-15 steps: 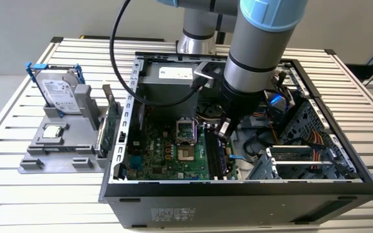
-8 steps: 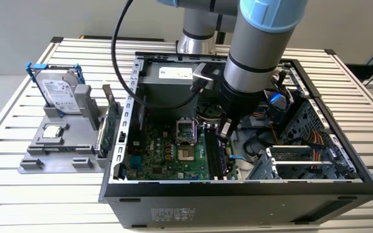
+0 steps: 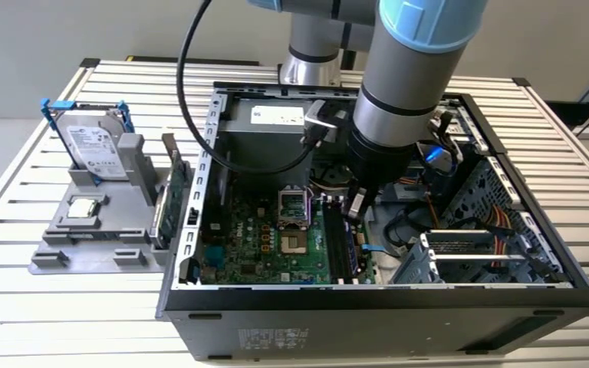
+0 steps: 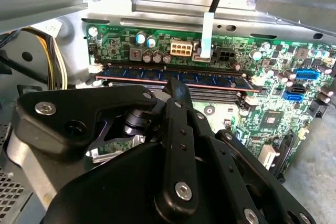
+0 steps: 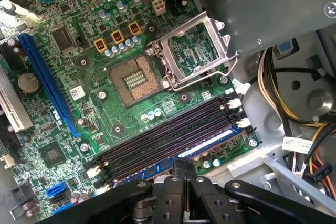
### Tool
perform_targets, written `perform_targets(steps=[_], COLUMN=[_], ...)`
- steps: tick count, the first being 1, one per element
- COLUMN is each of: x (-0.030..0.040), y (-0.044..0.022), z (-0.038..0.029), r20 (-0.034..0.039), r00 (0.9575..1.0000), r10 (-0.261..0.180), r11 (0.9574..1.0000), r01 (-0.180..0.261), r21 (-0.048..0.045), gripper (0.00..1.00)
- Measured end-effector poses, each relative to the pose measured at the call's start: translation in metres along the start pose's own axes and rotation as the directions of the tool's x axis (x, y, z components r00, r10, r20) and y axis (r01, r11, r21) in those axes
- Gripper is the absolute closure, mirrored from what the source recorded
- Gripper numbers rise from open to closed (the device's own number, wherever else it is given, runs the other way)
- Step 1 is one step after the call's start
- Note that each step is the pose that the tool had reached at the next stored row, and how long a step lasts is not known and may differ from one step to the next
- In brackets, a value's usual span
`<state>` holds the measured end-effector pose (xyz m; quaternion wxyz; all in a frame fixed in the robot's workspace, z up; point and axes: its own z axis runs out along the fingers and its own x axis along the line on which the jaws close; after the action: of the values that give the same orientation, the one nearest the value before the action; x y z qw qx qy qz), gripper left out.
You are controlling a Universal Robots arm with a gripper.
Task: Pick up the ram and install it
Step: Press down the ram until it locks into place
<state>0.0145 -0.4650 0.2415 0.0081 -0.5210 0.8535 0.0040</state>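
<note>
The ram point(image 4: 220, 80) is a long blue stick with dark chips, standing on edge in the outermost black slot of the motherboard point(image 5: 79, 61). In the first wrist view the ram point(image 5: 210, 148) runs beside the other black slots. My gripper point(image 4: 176, 85) is shut, and its joined fingertips rest on the stick's top edge near the middle. The fingers close along the stick's length, not across it. In the exterior view my gripper point(image 3: 354, 216) reaches down into the open computer case point(image 3: 376, 295), over the slots.
The processor socket point(image 5: 136, 80) lies bare with its metal frame point(image 5: 191, 51) flipped up. Cable bundles point(image 5: 294, 108) crowd the case wall. Outside the case, a grey holder point(image 3: 70, 257) carries a hard drive point(image 3: 95, 149), a square chip point(image 3: 85, 205) and an upright green card point(image 3: 175, 195).
</note>
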Motion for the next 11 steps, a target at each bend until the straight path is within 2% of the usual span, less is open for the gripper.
perform_targets(steps=[5, 11], x=[0.0001, 0.0001], y=[0.0, 0.0], z=[0.0001, 0.0011], r20=[-0.0006, 0.0241], r00=[0.9997, 0.9967], r10=[-0.024, -0.078], r11=[0.9997, 0.9967], r01=[0.024, 0.078], r21=[-0.0039, -0.0219], gripper=[1.0, 1.0])
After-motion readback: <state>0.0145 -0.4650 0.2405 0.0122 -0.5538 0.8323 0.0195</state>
